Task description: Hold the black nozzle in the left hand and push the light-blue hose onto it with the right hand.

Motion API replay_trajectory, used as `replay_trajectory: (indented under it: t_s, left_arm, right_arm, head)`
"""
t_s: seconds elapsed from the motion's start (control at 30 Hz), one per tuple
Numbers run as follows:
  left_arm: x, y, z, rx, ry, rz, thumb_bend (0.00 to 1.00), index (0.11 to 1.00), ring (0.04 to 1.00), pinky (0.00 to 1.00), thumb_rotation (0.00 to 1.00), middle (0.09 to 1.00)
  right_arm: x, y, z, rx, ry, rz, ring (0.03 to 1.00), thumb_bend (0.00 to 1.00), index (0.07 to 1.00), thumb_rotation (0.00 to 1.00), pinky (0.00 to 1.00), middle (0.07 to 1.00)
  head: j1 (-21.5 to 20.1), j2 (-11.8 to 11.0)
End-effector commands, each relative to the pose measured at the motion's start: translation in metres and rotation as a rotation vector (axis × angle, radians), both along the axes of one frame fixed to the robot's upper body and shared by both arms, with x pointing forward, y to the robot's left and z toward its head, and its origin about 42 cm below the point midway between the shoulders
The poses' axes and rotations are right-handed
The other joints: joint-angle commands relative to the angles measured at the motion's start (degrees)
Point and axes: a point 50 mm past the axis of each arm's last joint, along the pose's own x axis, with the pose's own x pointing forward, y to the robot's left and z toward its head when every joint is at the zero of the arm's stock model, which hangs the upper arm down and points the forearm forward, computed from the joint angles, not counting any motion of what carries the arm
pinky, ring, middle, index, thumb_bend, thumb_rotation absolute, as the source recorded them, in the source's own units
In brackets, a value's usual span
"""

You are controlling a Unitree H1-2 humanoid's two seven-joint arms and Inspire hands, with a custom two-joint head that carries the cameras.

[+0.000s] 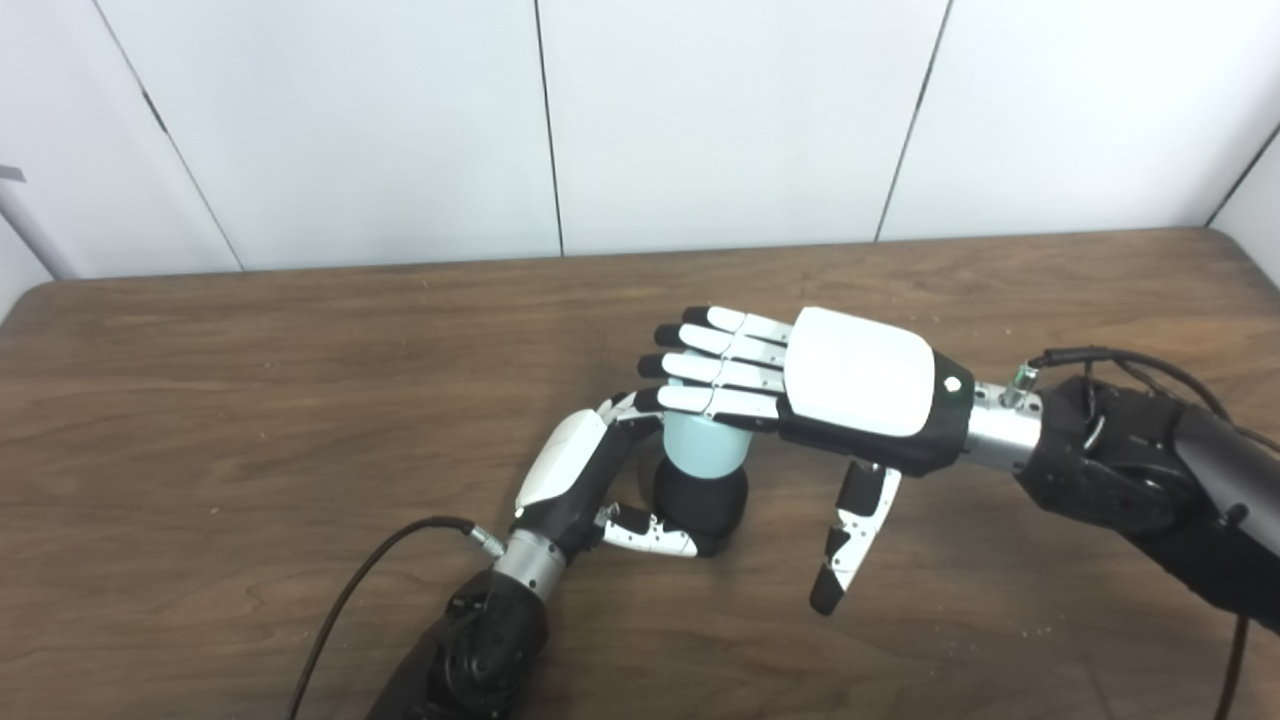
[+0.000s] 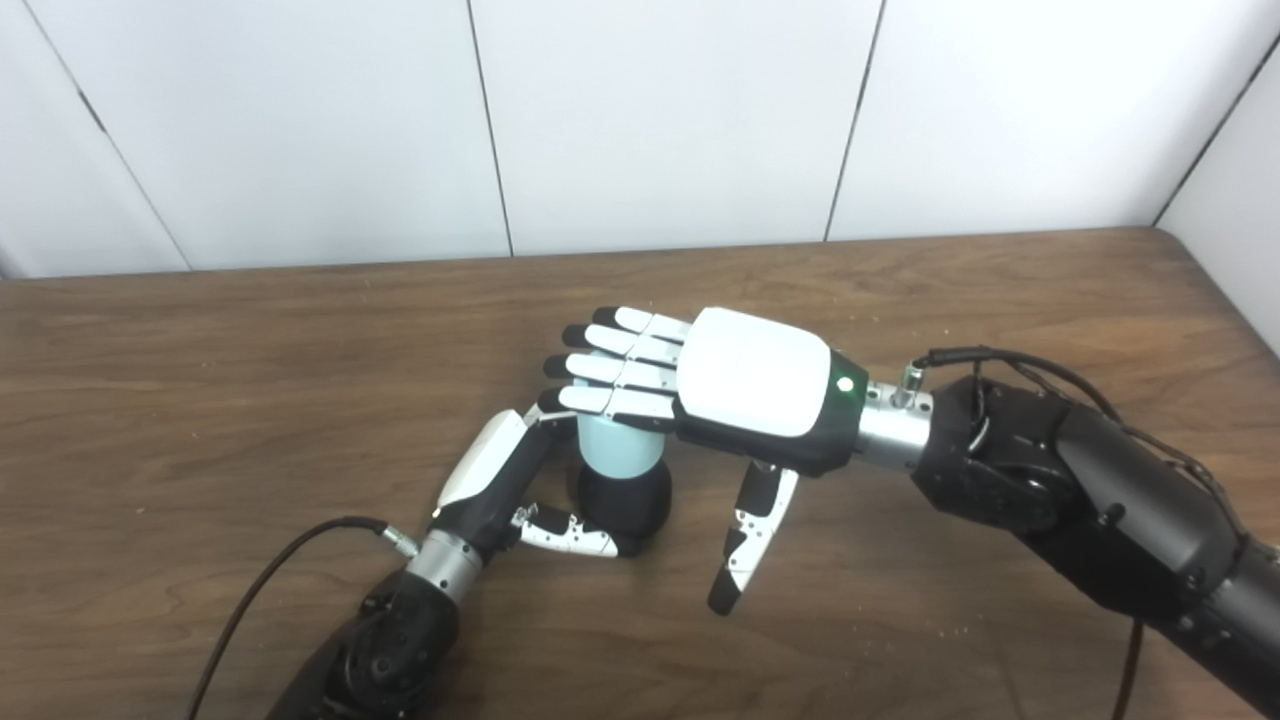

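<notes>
Centre frame: light-blue hose (image 1: 703,447) stands upright atop black nozzle (image 1: 701,500) on bench (image 1: 200,400), nozzle grasped by left hand (image 1: 575,480); right hand (image 1: 800,385), fingers (image 1: 715,372) flat and released, lies directly above hose w/ palm down.

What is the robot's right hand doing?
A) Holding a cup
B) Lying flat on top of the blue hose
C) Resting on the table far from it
B: the right hand lies flat, fingers straight, over the light-blue hose, which stands on the black nozzle.
</notes>
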Motion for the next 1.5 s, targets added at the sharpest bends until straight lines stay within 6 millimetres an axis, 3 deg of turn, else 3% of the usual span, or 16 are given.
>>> replay_trajectory:
  t_s: [0.0, 0.97, 1.47]
  left_arm:
    - [-0.009, 0.009, -0.024, 0.082, 0.102, 0.018, 0.52, 0.487, 0.931, 1.0, 0.07, 0.812]
    - [-0.009, 0.011, -0.024, 0.092, 0.101, 0.016, 0.52, 0.485, 0.931, 1.0, 0.07, 0.818]
    - [-0.009, 0.012, -0.023, 0.098, 0.097, 0.014, 0.52, 0.484, 0.928, 1.0, 0.07, 0.804]
  right_arm:
    - [-0.008, 0.001, -0.004, -0.069, -0.003, 0.049, 1.0, 0.97, 0.925, 0.72, 1.0, 0.978]
    - [0.001, -0.003, -0.013, -0.077, 0.027, 0.036, 1.0, 0.97, 0.93, 0.72, 1.0, 0.984]
    - [0.004, -0.008, -0.016, -0.009, 0.212, 0.004, 1.0, 0.96, 0.977, 0.68, 0.99, 0.993]
  head:
    - [-0.05, 0.07]
    - [-0.26, 0.24]
    - [-0.24, 0.43]
